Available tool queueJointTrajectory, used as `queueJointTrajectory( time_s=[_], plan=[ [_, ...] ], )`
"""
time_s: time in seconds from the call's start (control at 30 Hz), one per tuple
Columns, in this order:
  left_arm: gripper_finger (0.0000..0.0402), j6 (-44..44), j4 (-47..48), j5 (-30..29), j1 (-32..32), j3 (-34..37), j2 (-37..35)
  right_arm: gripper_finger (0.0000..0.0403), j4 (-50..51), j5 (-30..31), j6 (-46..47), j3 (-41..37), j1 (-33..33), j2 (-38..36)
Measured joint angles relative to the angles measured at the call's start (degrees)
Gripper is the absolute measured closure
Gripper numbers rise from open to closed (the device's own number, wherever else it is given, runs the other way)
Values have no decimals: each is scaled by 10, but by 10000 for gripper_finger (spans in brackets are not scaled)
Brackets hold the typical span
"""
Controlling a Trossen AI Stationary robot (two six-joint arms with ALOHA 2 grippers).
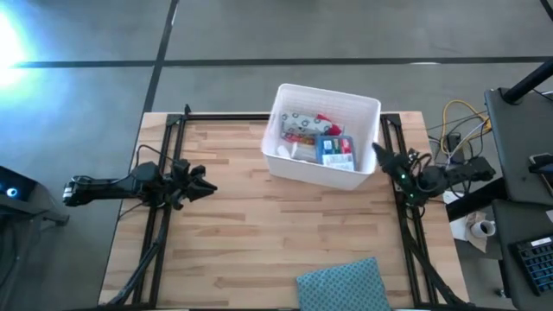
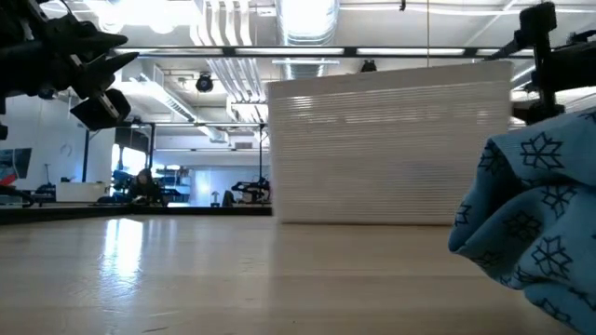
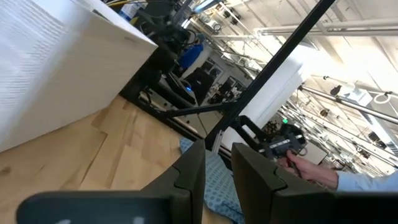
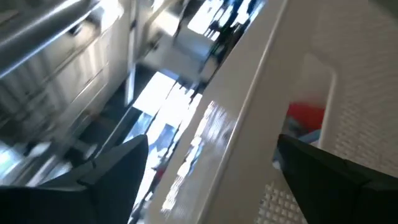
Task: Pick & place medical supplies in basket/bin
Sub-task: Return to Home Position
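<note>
The white bin (image 1: 302,167), loaded with medical supplies (image 1: 333,148), is pictured just beside the right hand (image 1: 382,157), which is spread wide. The left hand (image 1: 207,182), only narrowly parted, is seen well apart from it over the worktop (image 1: 259,246).

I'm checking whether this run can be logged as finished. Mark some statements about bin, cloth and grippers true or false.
1. The medical supplies lie inside the white bin. True.
2. The blue cloth lies in the bin. False: it lies at the edge of the table, apart from it.
3. The right gripper holds a packet. False: open and empty, beside the bin.
4. The left gripper hangs over the table's left side, clear of the bin. True.
</note>
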State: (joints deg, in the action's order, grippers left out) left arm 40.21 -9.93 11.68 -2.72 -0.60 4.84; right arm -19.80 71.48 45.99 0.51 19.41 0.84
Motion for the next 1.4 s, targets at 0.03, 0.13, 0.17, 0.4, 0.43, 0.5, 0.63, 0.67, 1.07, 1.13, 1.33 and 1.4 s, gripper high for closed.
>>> queueJointTrajectory(
  time_s=[0.03, 0.13, 0.17, 0.4, 0.43, 0.5, 0.63, 0.67, 1.07, 1.13, 1.33, 1.4],
  plan=[
    [341, 0, 3, 0, 0, 0, 0, 63, 4, -34, 17, 0, 0, 4],
    [341, 0, 10, 0, 0, 0, 0, 60, 4, -124, 55, 0, 0, 23],
    [341, 0, 16, 0, 0, 0, 0, 59, -1, -147, 69, 0, 0, 30],
    [341, 8, 17, 1, 0, 0, 0, 60, -21, -75, 9, 17, 1, 52],
    [341, 9, 16, 2, 0, 0, 0, 60, -20, -50, -11, 23, 1, 52],
    [341, 9, 16, 3, 0, -1, 0, 59, -15, -20, -70, 35, 1, 52],
    [341, 9, 16, 3, 0, -1, 0, 55, 36, -67, -248, 57, 1, 52],
    [341, 9, 16, 3, 0, -1, 0, 55, 52, -94, -274, 61, 1, 52],
    [341, 23, 16, 5, 0, -1, 0, 56, 199, -369, -155, 59, 1, 52],
    [341, 26, 16, 5, 0, -1, 0, 57, 234, -447, -121, 57, 1, 53],
    [341, 36, 16, 12, 0, -1, 0, 60, 253, -541, -19, 57, 1, 53],
    [341, 45, 17, 10, 0, 0, 0, 60, 240, -537, 14, 58, 1, 52]
  ],
)
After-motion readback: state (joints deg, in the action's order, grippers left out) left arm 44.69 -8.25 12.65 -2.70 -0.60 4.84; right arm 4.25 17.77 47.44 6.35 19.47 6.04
